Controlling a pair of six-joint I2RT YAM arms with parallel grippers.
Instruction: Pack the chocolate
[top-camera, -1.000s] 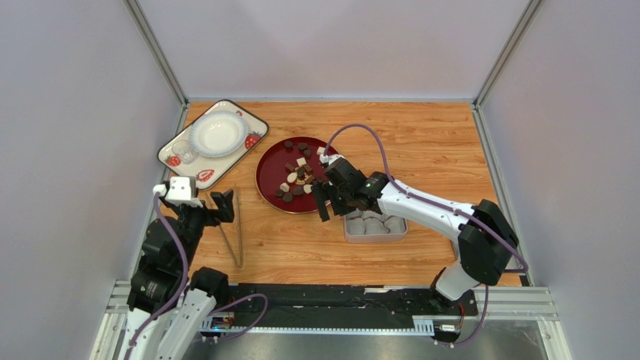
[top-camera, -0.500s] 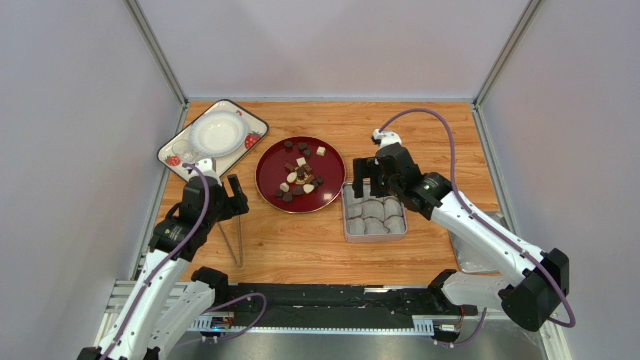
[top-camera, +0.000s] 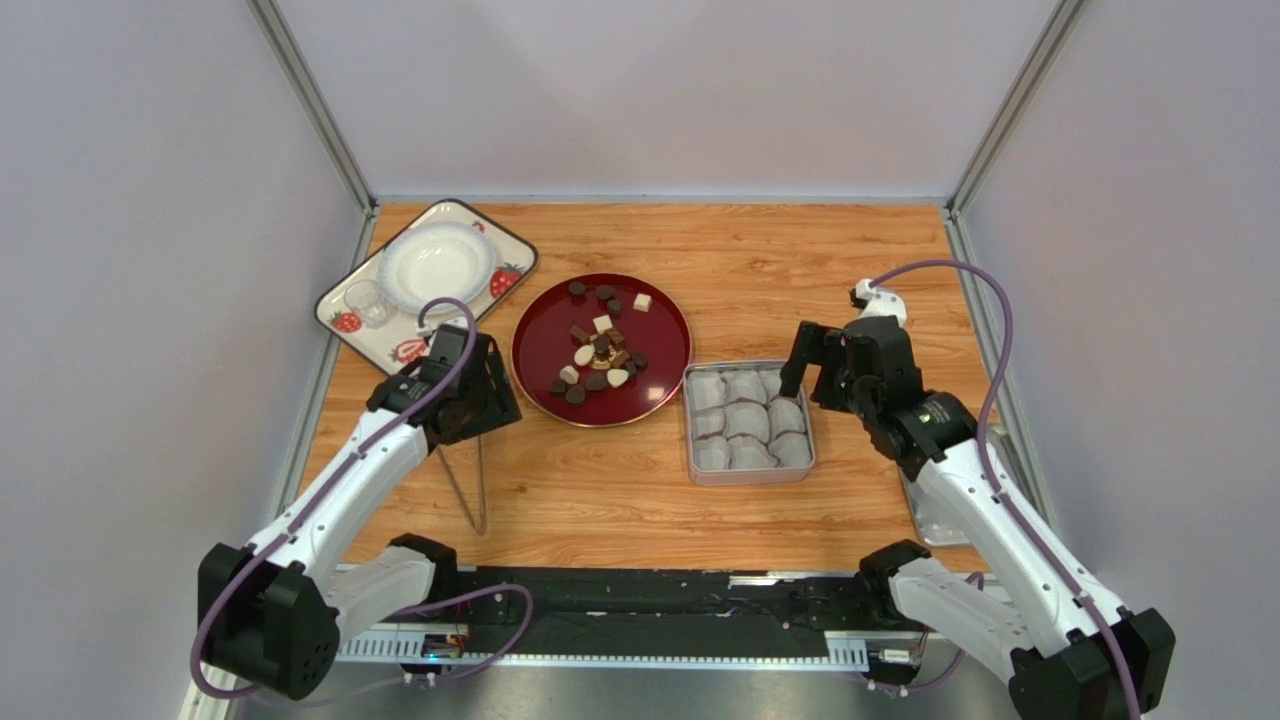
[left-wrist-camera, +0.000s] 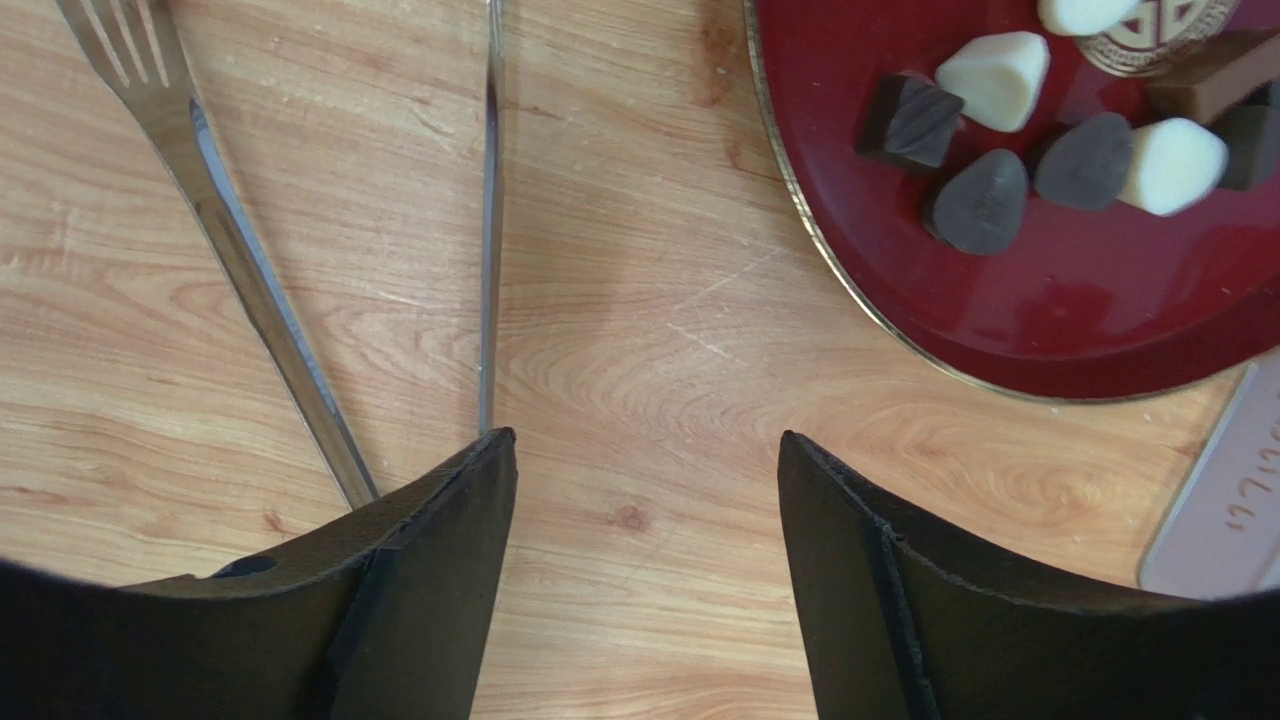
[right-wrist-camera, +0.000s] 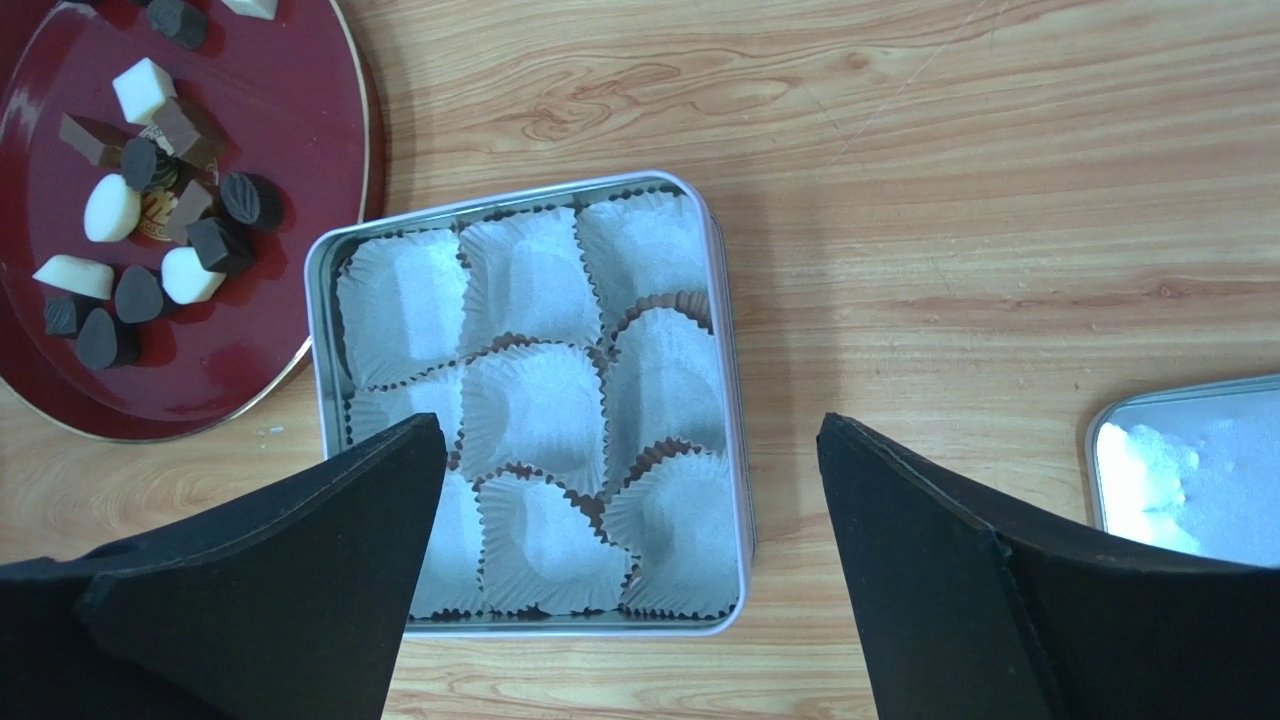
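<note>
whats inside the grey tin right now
Only white paper cups show inside the tin, packed side by side, and all look empty. The cups cover the tin's floor, so nothing beneath them can be seen.

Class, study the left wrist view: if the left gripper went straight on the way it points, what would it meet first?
Probably the bare wooden table: the left gripper aims between the metal tongs, just off one fingertip, and the red plate. Its height above the wood is unclear.

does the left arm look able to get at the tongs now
Probably yes: the left pincer is open close above the metal tongs, which lie bare on the table, clear of the red plate.
</note>
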